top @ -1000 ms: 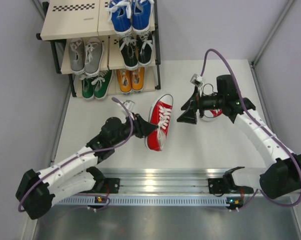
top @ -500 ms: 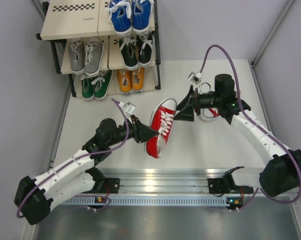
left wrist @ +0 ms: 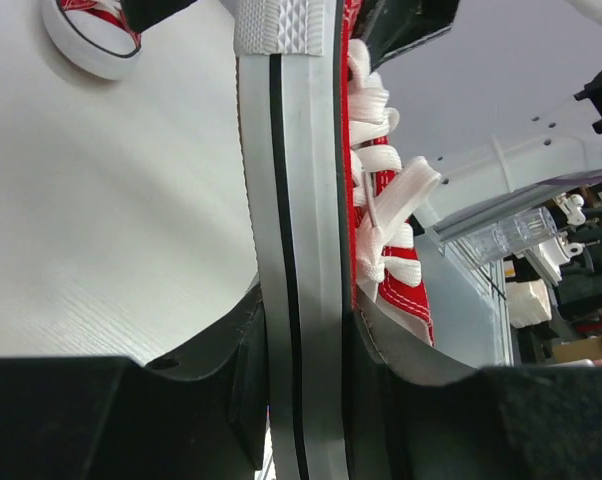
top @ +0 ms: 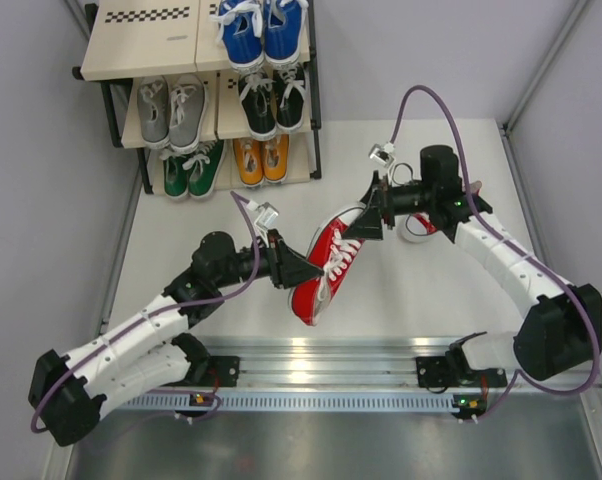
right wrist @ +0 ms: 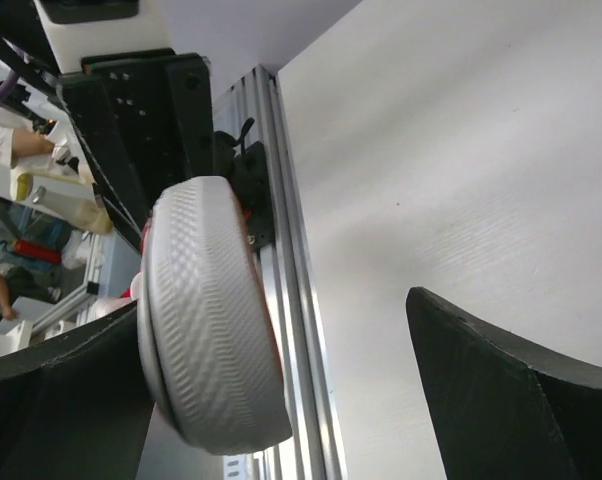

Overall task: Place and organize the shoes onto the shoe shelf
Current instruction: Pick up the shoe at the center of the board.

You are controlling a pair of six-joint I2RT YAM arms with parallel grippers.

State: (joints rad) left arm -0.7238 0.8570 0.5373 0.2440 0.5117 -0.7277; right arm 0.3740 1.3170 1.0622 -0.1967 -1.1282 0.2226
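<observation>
Between the arms, red shoe (top: 326,265) held up on edge, left jaws clamped on its sole; right jaws wide apart at toe. Risk: left releases early, shoe drops.

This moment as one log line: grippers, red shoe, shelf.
left gripper: shut on red shoe, tilted on edge | right gripper: open, jaws around its toe | shoe shelf: five pairs placed

Right of the held red shoe (top: 326,262), the other red shoe (left wrist: 81,45) lies mostly hidden under the right arm in the overhead view. Beyond the held red shoe, the shoe shelf (top: 141,45) and blue pair (top: 261,30) are cut off by the top edge
</observation>
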